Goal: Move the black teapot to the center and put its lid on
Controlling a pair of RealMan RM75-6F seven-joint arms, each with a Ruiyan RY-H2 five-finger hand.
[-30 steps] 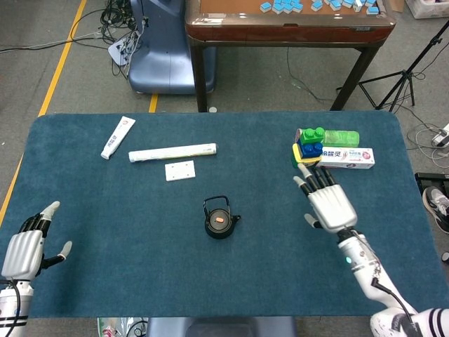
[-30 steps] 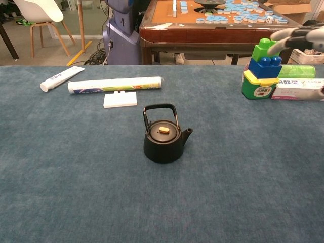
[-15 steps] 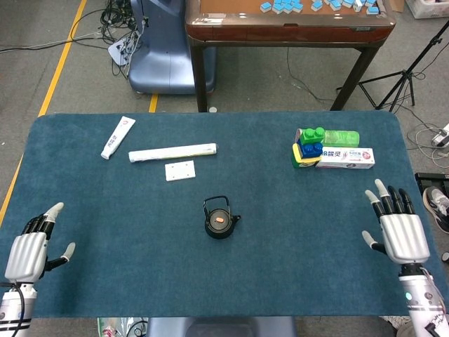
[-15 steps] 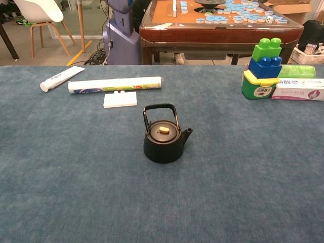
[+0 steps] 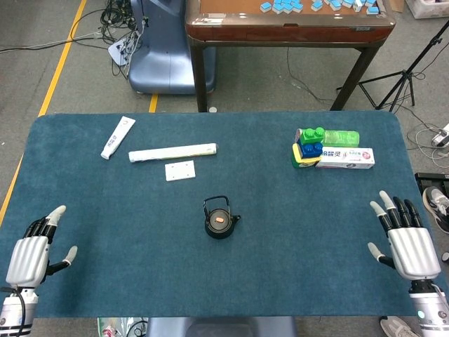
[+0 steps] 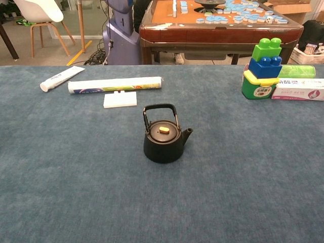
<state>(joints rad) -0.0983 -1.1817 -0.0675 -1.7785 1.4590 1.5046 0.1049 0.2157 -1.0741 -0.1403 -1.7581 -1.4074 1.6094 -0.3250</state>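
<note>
The left hand (image 5: 28, 254) and right hand (image 5: 407, 241) hover wide open, holding nothing, at the table's near corners. Midway between them, farther in, the round black teapot (image 6: 162, 137) stands upright, its flat black lid (image 6: 163, 130) seated, handle raised.

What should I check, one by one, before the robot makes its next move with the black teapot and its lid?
1. Black teapot near the middle of the blue table: ok.
2. Lid on the teapot: ok.
3. Teapot upright, handle raised: ok.
4. Left hand holds nothing, fingers apart: ok.
5. Right hand holds nothing, away from the teapot: ok.
6. Lid fully seated: ok.
</note>
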